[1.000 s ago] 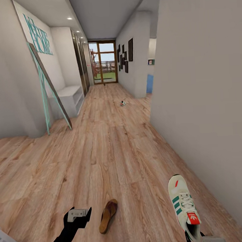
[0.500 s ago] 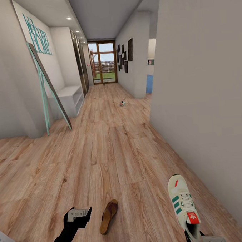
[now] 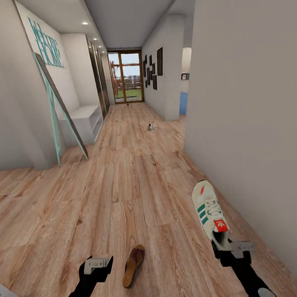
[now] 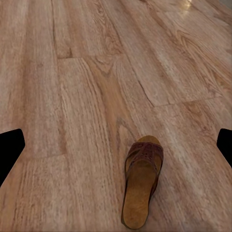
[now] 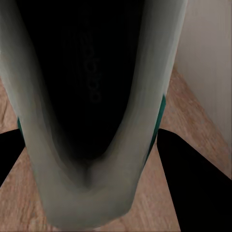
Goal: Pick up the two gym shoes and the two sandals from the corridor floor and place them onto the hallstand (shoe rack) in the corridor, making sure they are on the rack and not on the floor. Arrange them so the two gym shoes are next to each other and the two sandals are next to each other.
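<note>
I am looking down a long corridor from the head camera, with the corridor floor (image 3: 124, 185) running ahead in warm brown planks toward a glazed door (image 3: 127, 77) at the far end. My right end effector (image 3: 228, 250) is clamping the heel of one gym shoe (image 3: 208, 213), and the shoe is pointing away from me, toe forward, near the plain wall (image 3: 252, 116) on my right. In the right wrist camera I am seeing the dark inside of that gym shoe (image 5: 92, 96) between the black fingers (image 5: 193, 174), with its pale collar pressed close to the lens.

My left end effector (image 3: 98, 264) is hanging low over the floor with its fingers apart and nothing between them. One sandal (image 3: 132, 264) is lying flat on the planks just to the right of it, toe pointing up the corridor. The left wrist camera is showing the same sandal (image 4: 140, 181), its tan footbed up and its woven strap at the far end.

Farther up the corridor a second gym shoe (image 3: 150, 127) is sitting on the floor, too small to make out its detail. On the left a white bench (image 3: 86, 119) is standing against the wall, a teal-framed mirror (image 3: 60, 112) is leaning beside it, and dark picture frames (image 3: 154, 67) are hanging on the opposite wall.
</note>
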